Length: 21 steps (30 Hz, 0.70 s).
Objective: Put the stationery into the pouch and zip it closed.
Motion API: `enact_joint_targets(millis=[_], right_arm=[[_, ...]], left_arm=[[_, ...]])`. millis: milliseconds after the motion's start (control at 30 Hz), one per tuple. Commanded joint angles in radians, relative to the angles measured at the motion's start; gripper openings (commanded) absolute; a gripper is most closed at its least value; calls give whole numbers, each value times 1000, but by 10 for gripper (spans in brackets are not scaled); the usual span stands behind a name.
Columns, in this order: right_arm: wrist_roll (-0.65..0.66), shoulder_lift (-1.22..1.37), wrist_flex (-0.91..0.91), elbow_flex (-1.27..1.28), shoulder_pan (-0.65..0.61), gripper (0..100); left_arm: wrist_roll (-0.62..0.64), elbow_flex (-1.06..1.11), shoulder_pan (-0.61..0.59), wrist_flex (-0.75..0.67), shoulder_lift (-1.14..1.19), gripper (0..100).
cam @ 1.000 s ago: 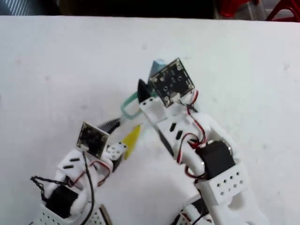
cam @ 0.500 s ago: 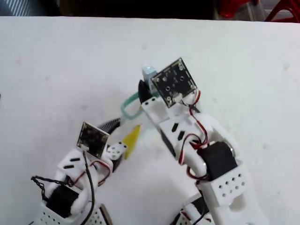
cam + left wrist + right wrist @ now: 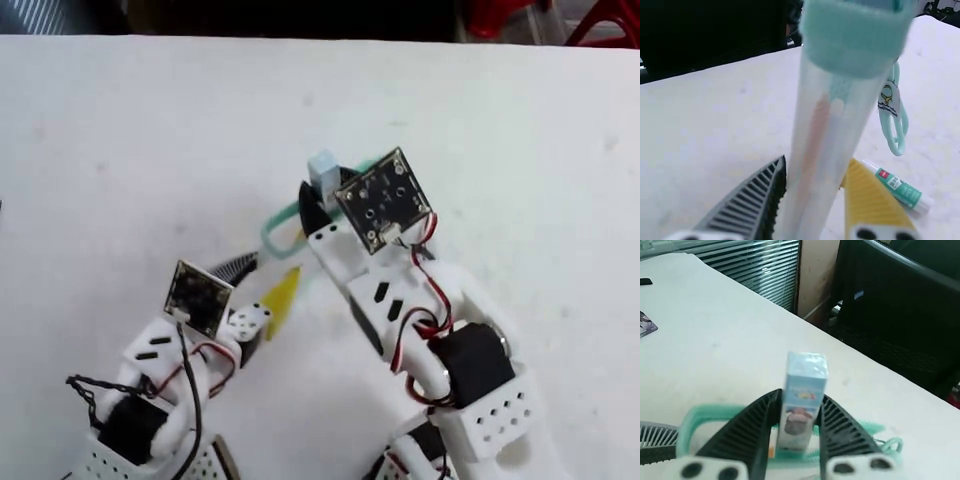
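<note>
White table | left tool pinches pouch, mouth pointing away | right tool pinches upright blue box

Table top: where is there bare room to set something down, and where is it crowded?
Bare table: the wide strip between pouch and far edge, plus both sides outside the arms. Crowded: the middle, where the left gripper clamps the pouch and the right gripper holds a blue box.

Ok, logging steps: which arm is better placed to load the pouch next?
Right: its jaws grip the pale blue box by the teal-rimmed clear plastic pouch, which the left jaws hold.
</note>
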Motion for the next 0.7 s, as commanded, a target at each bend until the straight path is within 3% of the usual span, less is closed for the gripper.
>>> enact_joint_targets(millis=[0, 133, 300, 533, 667], right_arm=[[11, 5, -74, 38, -35, 18], [11, 12, -177, 83, -35, 17], [11, 96, -173, 83, -35, 22], [3, 113, -21, -38, -36, 167], [2, 113, 76, -152, -38, 165]], left_arm=[[6, 0, -1, -21, 1, 192], [-31, -5, 44, 8, 1, 225], [-41, -5, 53, 5, 1, 222], [-40, -2, 50, 0, 1, 221], [-35, -2, 50, 0, 1, 221]])
